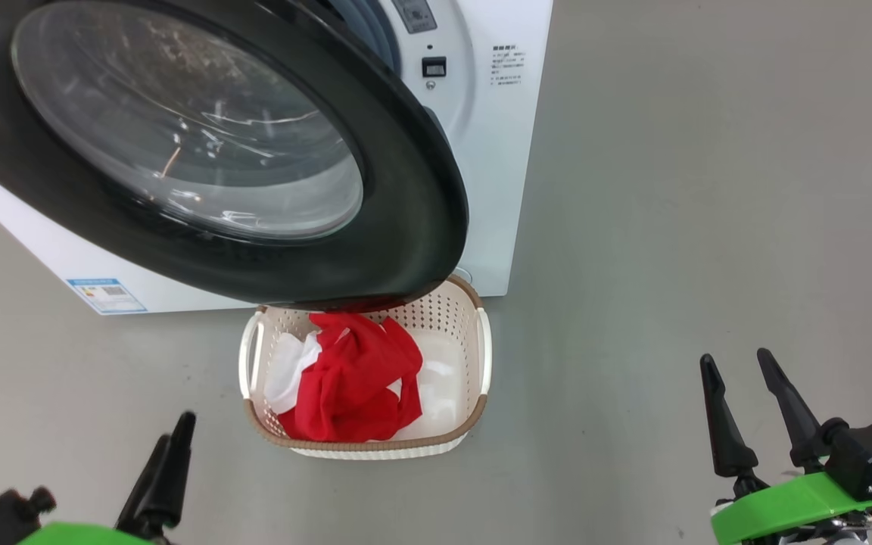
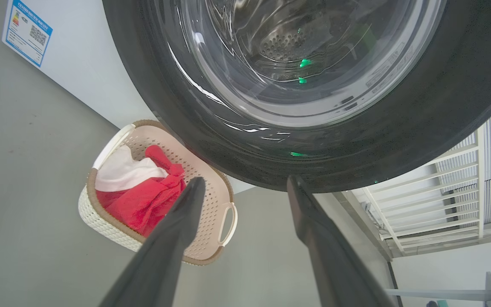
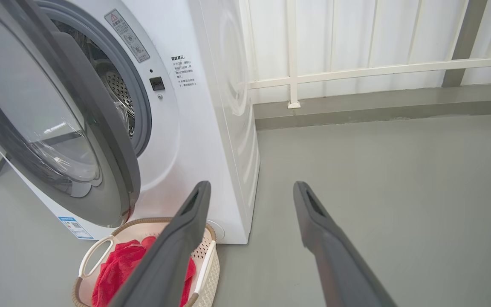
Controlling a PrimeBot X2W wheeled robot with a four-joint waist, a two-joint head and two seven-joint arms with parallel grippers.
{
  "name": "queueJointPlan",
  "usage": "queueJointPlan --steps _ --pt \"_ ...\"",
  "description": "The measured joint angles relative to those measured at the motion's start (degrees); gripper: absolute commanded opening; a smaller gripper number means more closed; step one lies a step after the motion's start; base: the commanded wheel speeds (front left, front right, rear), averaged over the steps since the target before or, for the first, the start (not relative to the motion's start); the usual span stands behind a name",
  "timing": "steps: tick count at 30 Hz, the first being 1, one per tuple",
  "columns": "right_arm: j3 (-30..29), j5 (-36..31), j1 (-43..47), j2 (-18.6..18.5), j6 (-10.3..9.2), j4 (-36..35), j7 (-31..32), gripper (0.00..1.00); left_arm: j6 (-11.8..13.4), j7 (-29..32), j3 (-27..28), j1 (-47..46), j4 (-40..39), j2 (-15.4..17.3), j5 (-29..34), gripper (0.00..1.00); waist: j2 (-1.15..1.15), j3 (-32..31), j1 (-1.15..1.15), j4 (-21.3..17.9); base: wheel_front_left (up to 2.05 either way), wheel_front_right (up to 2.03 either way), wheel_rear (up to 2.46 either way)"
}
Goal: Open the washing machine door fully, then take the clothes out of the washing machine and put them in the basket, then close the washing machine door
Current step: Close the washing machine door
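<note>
- Left tool (image 2: 246, 183): low at the left, above the grey floor (image 1: 671, 227). Its two long dark fingers are spread apart with nothing between them. It points toward the lower rim of the door.
- Small blue label (image 1: 107, 295): on the lower left corner of the machine front.
- Big round door (image 1: 406, 189) with glossy black rim and bulging clear glass bowl: swung partly open. Its lower edge overhangs the far end of the basket.
- Small cream rectangular plastic basket (image 1: 364, 443) with perforated sides and brown woven-look rim: on the floor, directly in front of the machine, between the two tools.
- Red garments (image 1: 353, 378): bunched inside the basket, with a white piece (image 1: 288, 371) on their left side.
- Large white boxy front-loading washing machine (image 1: 496, 151): behind the basket. The right wrist view shows its grey rubber gasket (image 3: 139, 106) and perforated steel drum (image 3: 117, 89) past the door edge.
- Right tool (image 1: 735, 357): low at the right, well apart from the basket. Fingers are spread, gripping nothing.
- White railing (image 3: 356, 70): to the right of the machine.
</note>
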Motion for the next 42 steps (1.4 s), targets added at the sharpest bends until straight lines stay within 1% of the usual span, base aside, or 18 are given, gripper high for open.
queueJointPlan --steps 3,7,8,11,13,15,19,20,23,27,30,42 --pt "-0.2 0.0 0.7 0.0 0.00 0.0 0.0 1.00 0.0 -4.2 -3.0 0.7 2.2 2.0 3.1 1.00 0.00 -0.4 0.00 0.2 0.00 0.00 0.00" --pt "-0.7 -0.1 1.1 0.0 0.00 -0.1 0.0 1.00 0.0 -6.0 -4.9 0.9 5.1 3.3 9.0 1.00 0.00 -1.1 0.00 0.4 0.00 0.00 0.00" --pt "-1.0 -0.1 1.2 0.0 0.00 -0.2 0.0 1.00 0.0 -6.0 -3.9 0.9 5.5 3.1 11.4 1.00 0.00 -1.2 0.00 0.5 0.00 0.00 0.00" --pt "-1.8 -0.1 2.2 0.0 0.00 -0.3 0.0 1.00 0.0 -6.0 1.9 0.9 5.4 2.2 21.7 1.00 0.00 -1.5 0.00 0.8 0.00 0.00 0.00" --pt "-2.1 -0.1 2.3 0.1 0.00 -0.4 0.0 1.00 0.0 -6.0 6.1 1.0 5.0 0.8 28.9 1.00 0.00 -1.6 0.00 1.0 0.00 0.00 0.00" --pt "-2.4 -0.1 2.3 0.1 0.00 -0.4 0.0 1.00 0.0 -6.0 9.7 1.5 3.6 -1.3 34.9 1.00 0.00 -1.8 0.00 1.1 0.00 0.00 0.00" --pt "-3.2 0.0 2.3 0.1 0.00 -0.6 0.0 1.00 0.0 -6.0 15.0 4.6 -0.2 -5.4 47.3 1.00 0.00 -2.1 0.00 1.2 0.00 0.00 0.00" --pt "-3.4 0.0 2.3 0.1 0.00 -0.6 0.0 1.00 0.0 -6.0 17.5 5.6 -1.9 -7.1 52.3 1.00 0.00 -2.3 0.00 1.2 0.00 0.00 0.00" --pt "-3.4 0.0 2.3 0.1 0.00 -0.7 0.0 1.00 0.0 -6.0 19.5 6.5 -4.2 -8.9 58.7 1.00 0.00 -2.4 0.00 1.1 0.00 0.00 0.00" --pt "-3.5 0.0 2.4 0.1 0.00 -0.6 0.0 1.00 0.0 -6.0 19.7 8.2 -4.3 -11.0 62.9 1.00 0.00 -2.7 0.00 1.1 0.00 0.00 0.00" --pt "-3.5 0.0 2.6 0.1 0.00 -0.6 0.0 1.00 0.0 -6.0 19.7 9.0 -3.4 -11.9 64.0 1.00 0.00 -3.0 0.00 1.2 0.00 0.00 0.00" --pt "-3.5 0.1 3.5 0.1 0.00 -0.5 0.0 1.00 0.0 -6.0 19.7 9.1 -2.3 -12.4 64.4 1.00 0.00 -3.3 0.00 1.3 0.00 0.00 0.00"
